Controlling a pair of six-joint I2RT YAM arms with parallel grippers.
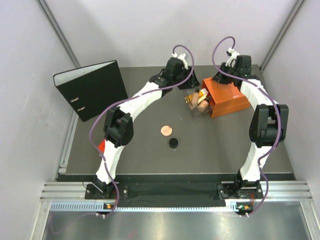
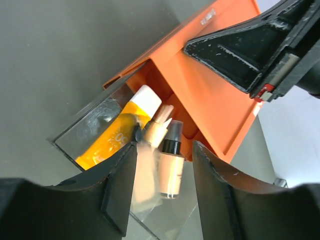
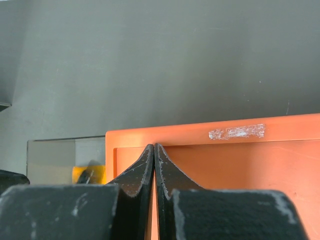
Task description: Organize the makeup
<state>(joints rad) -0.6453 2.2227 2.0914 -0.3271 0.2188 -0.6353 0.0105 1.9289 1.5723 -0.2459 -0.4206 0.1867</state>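
My left gripper (image 1: pixel 188 91) (image 2: pixel 164 150) is open over a clear drawer (image 2: pixel 86 129) pulled out of the orange box (image 1: pixel 231 98). In the drawer lie an orange-yellow tube (image 2: pixel 111 142) with a white end, a cream stick (image 2: pixel 158 126) and a beige bottle with a black collar (image 2: pixel 171 172). A blurred cream item (image 2: pixel 142 175) shows by my left finger. A round pink-tan compact (image 1: pixel 165 130) and a small black jar (image 1: pixel 173 143) lie on the table. My right gripper (image 1: pixel 226 80) (image 3: pixel 154 148) is shut, tips resting on the box top (image 3: pixel 230 160).
A black ring binder (image 1: pixel 91 90) stands at the back left. A small red object (image 1: pixel 101 146) lies by the left arm's elbow. Grey walls close in the table on three sides.
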